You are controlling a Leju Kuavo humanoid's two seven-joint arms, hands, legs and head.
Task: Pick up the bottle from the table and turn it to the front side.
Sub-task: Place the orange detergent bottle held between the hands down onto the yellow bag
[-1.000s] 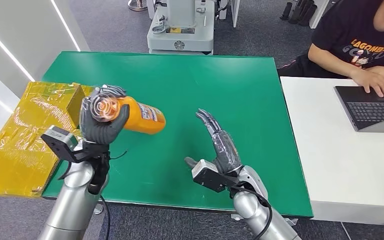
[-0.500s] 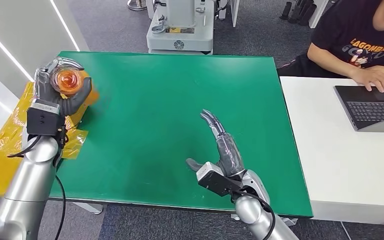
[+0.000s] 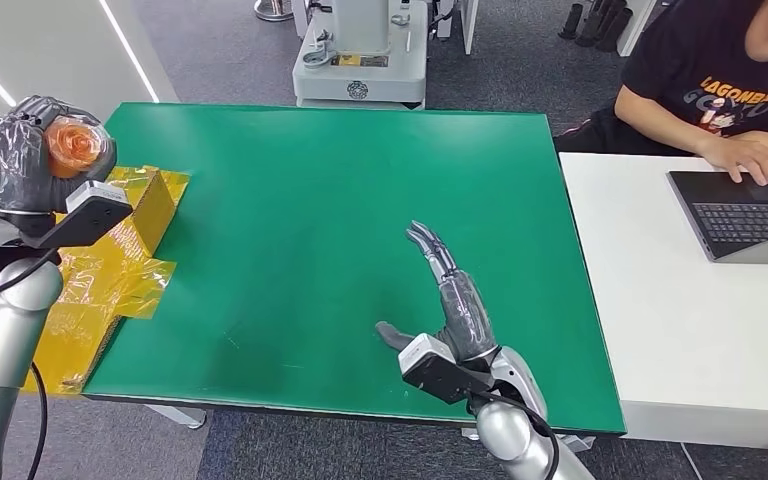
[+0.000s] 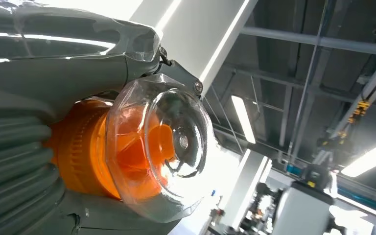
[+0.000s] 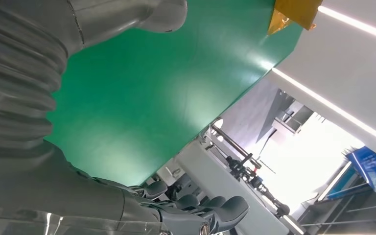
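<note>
Bottle (image 3: 72, 146) sits in your left hand (image 3: 25, 150), lifted clear of the green table (image 3: 340, 220) and out past its left edge, above the yellow box (image 3: 110, 255). The fingers wrap the orange body, and the clear cap (image 4: 159, 144) faces the head camera, so the label side is hidden from you; that grip leaves the wrist free to roll the bottle. Your right hand (image 3: 450, 300) hovers over the table's near middle, fingers apart and straight, holding nothing, probably kept ready to steady or receive. A person types at a laptop (image 3: 740, 215) on the white desk beside.
</note>
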